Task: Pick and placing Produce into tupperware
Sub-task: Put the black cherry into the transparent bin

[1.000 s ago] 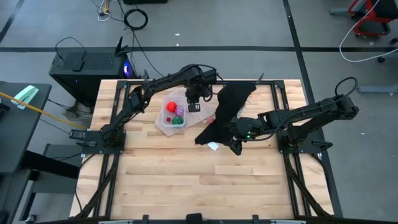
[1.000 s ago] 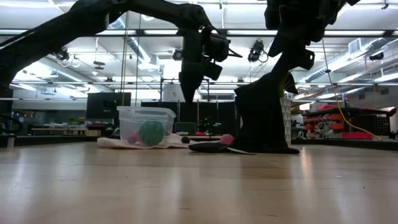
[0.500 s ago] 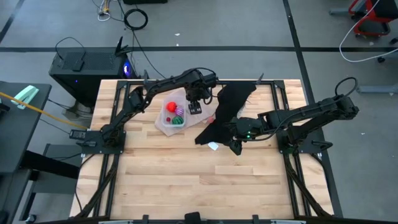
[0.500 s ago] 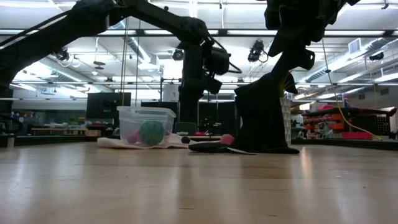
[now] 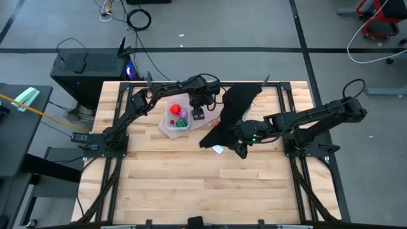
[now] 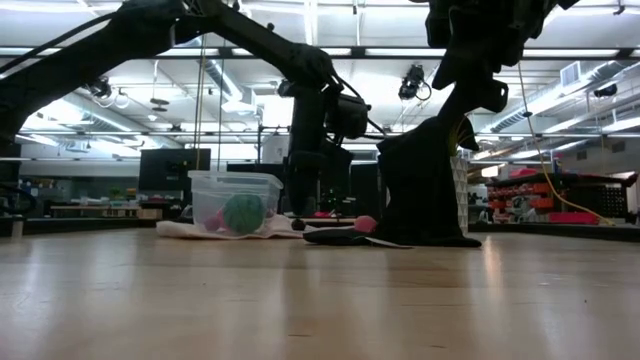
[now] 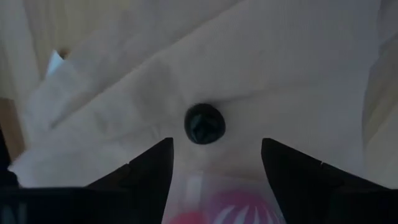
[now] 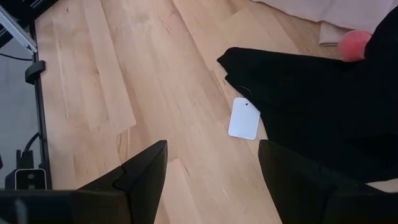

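Observation:
The clear tupperware [image 5: 177, 119] stands on a white sheet [image 7: 280, 74] at the table's far middle. In it lie a red ball, a green striped piece [image 6: 243, 213] and a magenta one. A tiny dark round piece [image 7: 205, 123] rests on the sheet just right of the tupperware. My left gripper [image 5: 198, 115] hangs open over it, pointing down, its fingers [image 7: 149, 168] on either side of it and apart from it. A pink piece [image 8: 354, 45] lies at the black cloth's edge. My right gripper [image 5: 240, 151] stands open, with nothing between its fingers, by a white tag [image 8: 244, 118].
The black cloth [image 5: 232, 113] lies right of the tupperware and rises in a tall heap [image 6: 425, 190] in the low view. Bare wooden table [image 5: 210, 184] spreads across the whole near half.
My left gripper has opened and come down toward the white sheet beside the tupperware's right side, shifting a little toward the table's near edge. The produce in the tupperware and the black cloth have stayed put.

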